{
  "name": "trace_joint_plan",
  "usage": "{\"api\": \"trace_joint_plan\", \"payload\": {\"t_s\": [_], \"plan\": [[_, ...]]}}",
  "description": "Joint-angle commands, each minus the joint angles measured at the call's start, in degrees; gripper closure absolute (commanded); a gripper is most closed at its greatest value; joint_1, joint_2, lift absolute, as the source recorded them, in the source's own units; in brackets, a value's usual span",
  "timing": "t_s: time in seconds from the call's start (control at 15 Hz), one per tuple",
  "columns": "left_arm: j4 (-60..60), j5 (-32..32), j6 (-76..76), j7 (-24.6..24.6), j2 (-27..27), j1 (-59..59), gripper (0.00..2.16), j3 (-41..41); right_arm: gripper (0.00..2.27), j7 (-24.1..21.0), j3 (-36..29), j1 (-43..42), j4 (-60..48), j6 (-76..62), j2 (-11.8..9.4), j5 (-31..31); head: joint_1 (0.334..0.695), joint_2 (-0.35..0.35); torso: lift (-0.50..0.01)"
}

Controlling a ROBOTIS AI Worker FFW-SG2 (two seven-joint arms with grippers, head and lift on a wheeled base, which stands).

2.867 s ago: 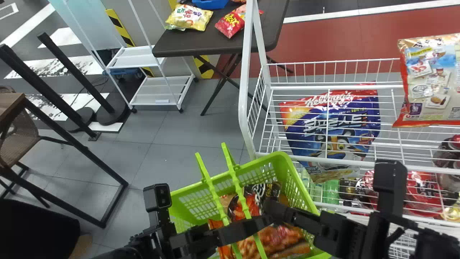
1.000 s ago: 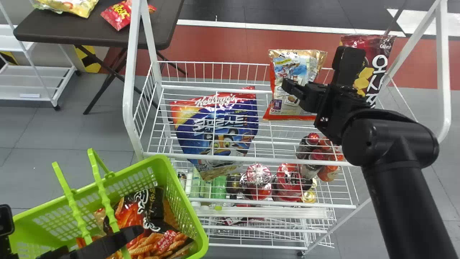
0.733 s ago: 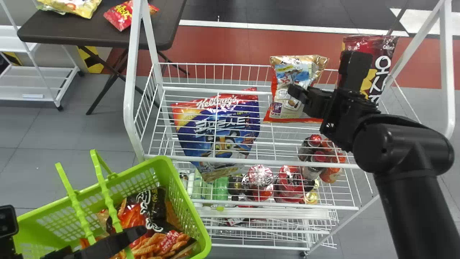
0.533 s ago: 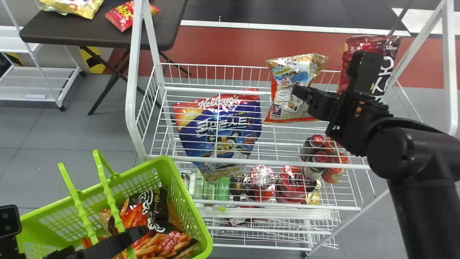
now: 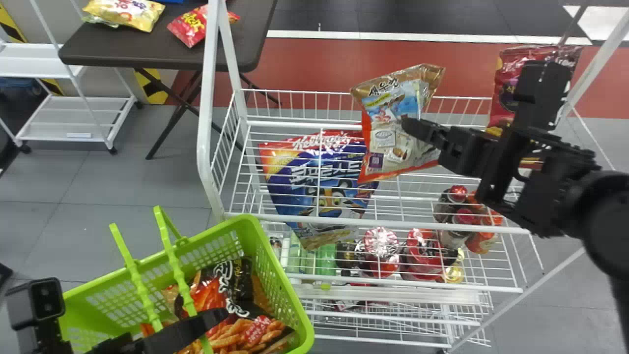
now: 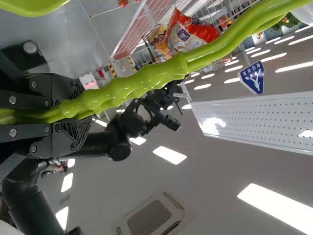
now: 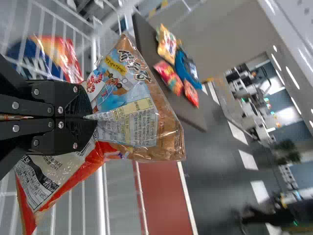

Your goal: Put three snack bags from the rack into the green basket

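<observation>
- Tilted further than a moment ago, the gold-and-orange snack bag (image 7: 146,105) has moved leftward with the right gripper (image 7: 90,117), and now overlaps the cereal bag (image 5: 304,187) in the head view.
- Right fingers: closed, pinching a gathered fold of film partway along the bag. Left fingers: closed around the basket handle (image 6: 146,83), where the left gripper (image 6: 88,110) steadies the basket.
- The held bag probably weighs little, its film soft and slick. A firm pinch on gathered film suits it; squeezing the filled part could crush the contents, while a shallow grip might let it twist or slip.
- It hangs over the rack (image 5: 373,222), inside the back edge. The red bag (image 5: 511,73) stands by the back right corner.
- The green basket (image 5: 248,223) sits just beside the front left corner, with a black-and-red bag (image 5: 236,285) inside. Next, likely, the held bag must clear the front rail and handle.
</observation>
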Motion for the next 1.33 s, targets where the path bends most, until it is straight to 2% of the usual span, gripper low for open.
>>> {"api": "trace_joint_plan", "payload": {"t_s": [0.0,0.27,0.53,0.6,0.73,0.87,1.13,1.27], "plan": [[0.23,0.09,-0.14,0.02,-0.10,-0.16,2.15,-0.20,2.25,0.28,-0.64,3.58,-3.29,5.10,0.05,-7.94,0.695,0.070,0.000],[0.40,0.09,-0.14,0.46,-0.10,-0.78,2.15,-1.35,2.25,0.63,1.73,6.48,-3.55,8.44,1.28,-14.71,0.695,0.164,0.000],[0.49,0.26,-0.14,0.54,-0.18,-0.86,2.15,-1.52,2.25,0.89,7.00,8.24,-2.85,9.31,4.80,-15.15,0.695,0.249,0.000],[0.49,0.35,-0.14,0.54,-0.18,-0.86,2.15,-1.52,2.25,1.16,8.23,8.95,-1.97,7.73,5.94,-14.80,0.695,0.295,0.000],[0.40,0.79,-0.14,0.63,-0.18,-0.86,2.15,-1.52,2.25,0.98,9.99,10.26,-0.74,5.80,7.70,-14.18,0.695,0.341,0.000],[0.49,0.88,-0.14,0.90,-0.18,-0.86,2.15,-1.52,2.25,0.37,11.84,11.41,-0.12,4.57,8.89,-14.62,0.695,0.350,0.000],[0.40,1.14,0.04,1.86,-0.27,-0.95,2.15,-2.14,2.25,-2.89,15.26,13.52,1.11,0.70,8.89,-14.71,0.695,0.350,0.000],[0.49,1.41,-0.14,1.86,-0.27,-0.95,2.15,-1.96,2.25,-4.38,16.05,14.83,2.43,-1.06,8.89,-17.17,0.695,0.350,0.000]]}}
